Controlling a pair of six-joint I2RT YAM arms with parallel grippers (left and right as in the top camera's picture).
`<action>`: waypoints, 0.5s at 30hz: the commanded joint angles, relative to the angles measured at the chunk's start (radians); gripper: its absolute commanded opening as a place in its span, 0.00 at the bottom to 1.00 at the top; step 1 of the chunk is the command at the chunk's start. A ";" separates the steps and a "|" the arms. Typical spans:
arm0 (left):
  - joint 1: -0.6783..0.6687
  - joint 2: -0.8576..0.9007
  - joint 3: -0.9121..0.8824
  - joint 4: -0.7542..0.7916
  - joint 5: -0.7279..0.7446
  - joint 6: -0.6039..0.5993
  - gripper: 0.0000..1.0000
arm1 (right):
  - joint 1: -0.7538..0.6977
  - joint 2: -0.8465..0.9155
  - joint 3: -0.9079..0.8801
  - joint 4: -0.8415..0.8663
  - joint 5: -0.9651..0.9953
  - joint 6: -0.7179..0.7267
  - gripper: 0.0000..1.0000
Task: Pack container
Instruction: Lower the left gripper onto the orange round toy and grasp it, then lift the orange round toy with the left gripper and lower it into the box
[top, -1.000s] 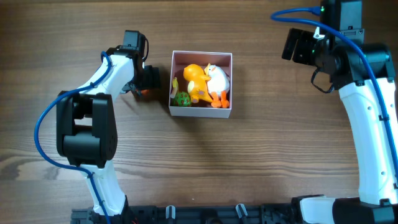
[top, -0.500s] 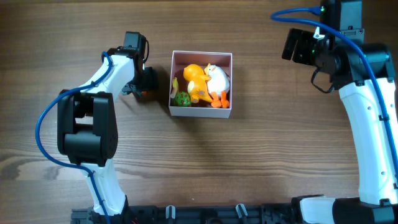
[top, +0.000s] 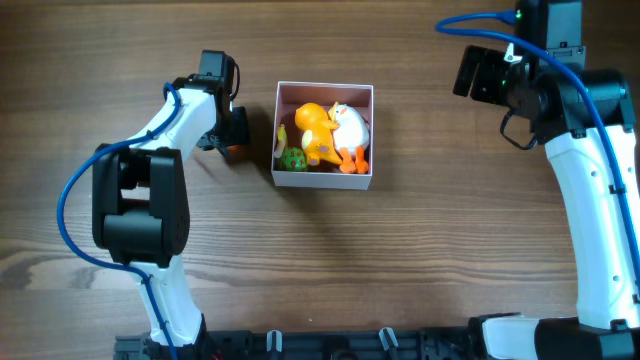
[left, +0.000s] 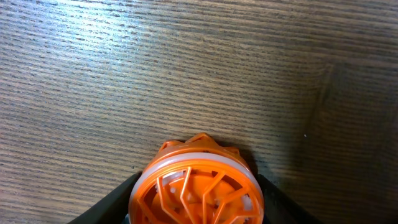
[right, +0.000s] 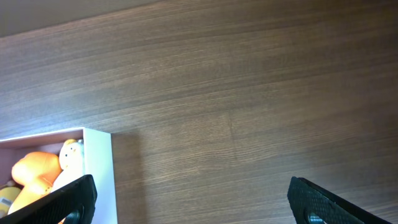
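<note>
The container (top: 324, 181) is a square white-walled box in the middle of the table. It holds an orange toy (top: 314, 130), a white toy (top: 351, 125) and a small green toy (top: 292, 158). It also shows at the left edge of the right wrist view (right: 93, 155). My left gripper (top: 232, 140) sits just left of the container, shut on an orange round wheel-like toy (left: 198, 190) with spokes, low over the wood. My right gripper (right: 193, 199) is open and empty, high at the far right of the table (top: 480, 75).
The wooden table (top: 420, 250) stretches around the container. The two arm bases stand at the front left (top: 140, 215) and the front right (top: 600, 280).
</note>
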 joint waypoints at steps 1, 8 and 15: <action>0.004 -0.024 0.008 0.005 -0.006 -0.002 0.54 | 0.000 0.006 0.000 0.000 0.014 -0.005 1.00; 0.003 -0.118 0.068 -0.029 -0.006 -0.002 0.52 | 0.000 0.006 0.000 0.000 0.014 -0.005 1.00; -0.010 -0.249 0.068 -0.087 0.000 -0.002 0.51 | 0.000 0.006 0.000 0.000 0.014 -0.005 1.00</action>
